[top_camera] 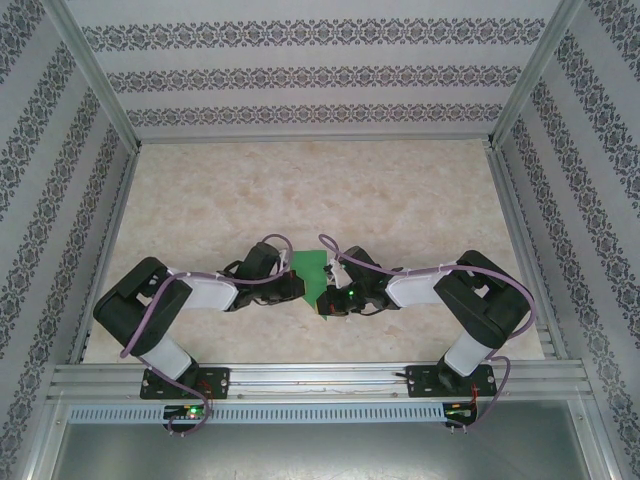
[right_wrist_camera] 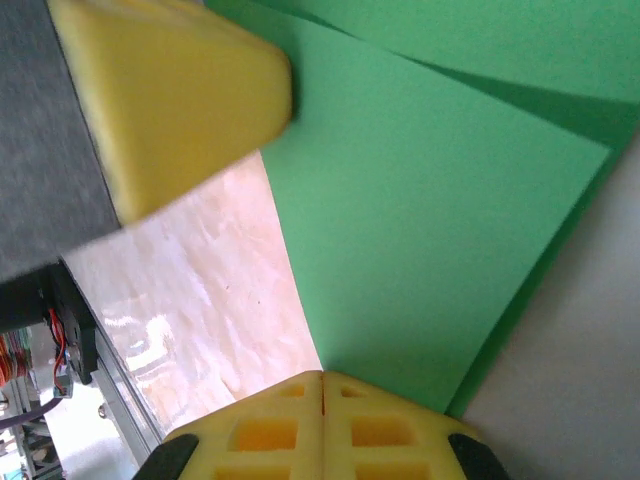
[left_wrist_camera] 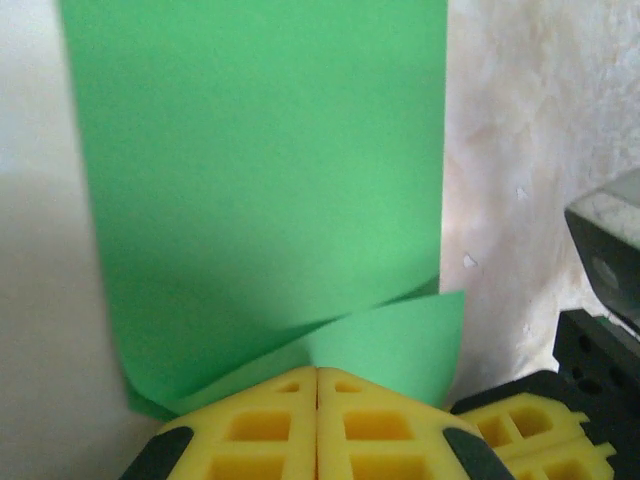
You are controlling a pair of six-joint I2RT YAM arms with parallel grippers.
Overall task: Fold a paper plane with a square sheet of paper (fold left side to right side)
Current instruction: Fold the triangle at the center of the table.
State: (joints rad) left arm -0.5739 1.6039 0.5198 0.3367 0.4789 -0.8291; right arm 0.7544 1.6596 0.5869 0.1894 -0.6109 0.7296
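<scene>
The square sheet of paper [top_camera: 308, 268] is bright green and hangs doubled over between my two grippers at the table's middle front. In the left wrist view the sheet [left_wrist_camera: 260, 180] shows two layers, with one corner curling out over the other. My left gripper [left_wrist_camera: 318, 372] is shut on its near edge, the yellow fingers [left_wrist_camera: 250, 430] pressed together. My right gripper [right_wrist_camera: 322, 376] is shut on another edge of the sheet [right_wrist_camera: 420, 220]. From above, the left gripper [top_camera: 297, 286] and right gripper [top_camera: 326, 300] almost touch. The paper plane is not yet made.
The marble-patterned table [top_camera: 400, 200] stretches behind the arms, boxed in by patterned walls [top_camera: 300, 70] and a metal frame [top_camera: 310, 378] along the front. The left gripper's yellow finger [right_wrist_camera: 170, 95] hangs close to the right wrist camera.
</scene>
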